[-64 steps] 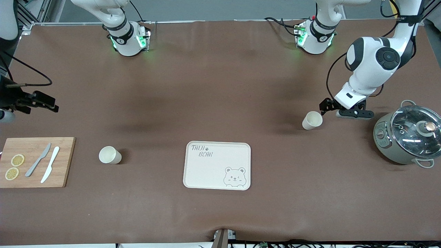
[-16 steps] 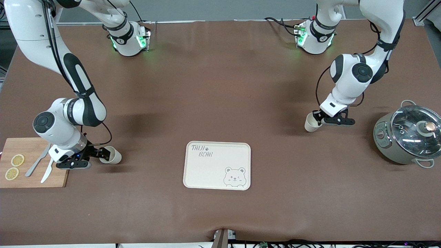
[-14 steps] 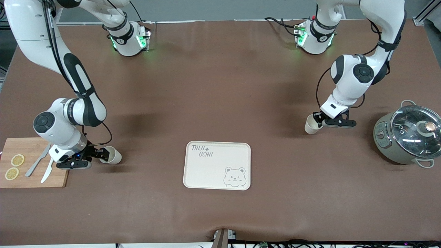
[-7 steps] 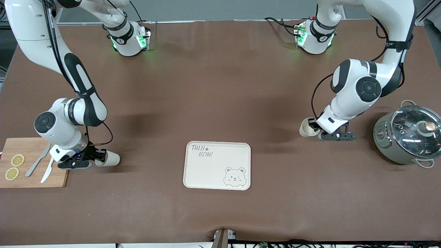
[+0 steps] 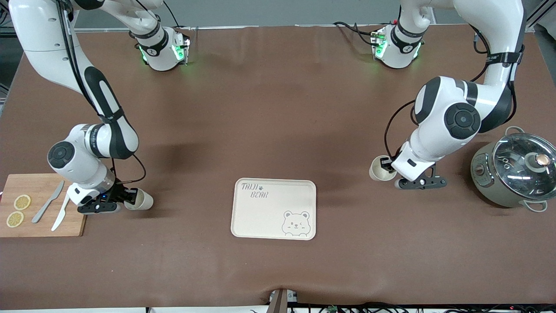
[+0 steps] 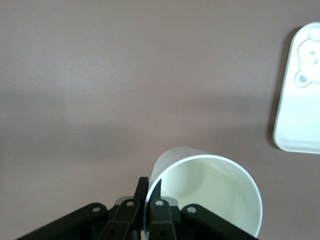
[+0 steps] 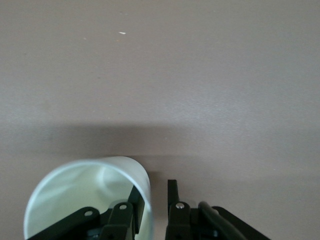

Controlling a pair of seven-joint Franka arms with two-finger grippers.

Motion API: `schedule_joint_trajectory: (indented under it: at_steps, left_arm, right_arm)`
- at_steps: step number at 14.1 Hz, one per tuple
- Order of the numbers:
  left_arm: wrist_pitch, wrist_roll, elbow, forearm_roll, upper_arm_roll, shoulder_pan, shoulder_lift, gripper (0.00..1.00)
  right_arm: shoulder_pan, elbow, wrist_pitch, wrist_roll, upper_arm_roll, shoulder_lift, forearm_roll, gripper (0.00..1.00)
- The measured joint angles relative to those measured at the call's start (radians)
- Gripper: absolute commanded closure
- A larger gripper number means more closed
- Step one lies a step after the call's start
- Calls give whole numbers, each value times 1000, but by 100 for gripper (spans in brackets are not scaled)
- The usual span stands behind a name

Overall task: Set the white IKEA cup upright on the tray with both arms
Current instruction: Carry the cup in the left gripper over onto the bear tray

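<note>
So only the left arm has a cup right now: the left gripper (image 5: 385, 166) is pinched shut on the rim of a white cup (image 5: 377, 171), one finger inside and one outside, up over the table toward the left arm's end between the tray (image 5: 273, 209) and the pot (image 5: 512, 169). The right gripper (image 5: 124, 198) is still closing on the wall of the other white cup (image 5: 140, 200), low over the table just beside the wooden cutting board (image 5: 41, 204). The tray sits mid-table with nothing on it, well apart from both cups, bear face on its corner toward the left arm's end.
</note>
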Motion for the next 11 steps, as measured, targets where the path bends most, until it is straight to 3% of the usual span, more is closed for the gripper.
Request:
schedule_joint_trajectory:
  at_steps: [2,6,11]
  left_arm:
    - [-47,-51,75,0,-1,-24,36,100]
    - [-69,-158,167,0,-3,-79,99,100]
    - [-70,-313,259,0,-4,-161,201,100]
  right_arm:
    - [10,0,0,6,0,0,0,80]
    - [13,0,-1,7,-1,0,0,98]
    - [13,0,-1,8,-2,0,0,100]
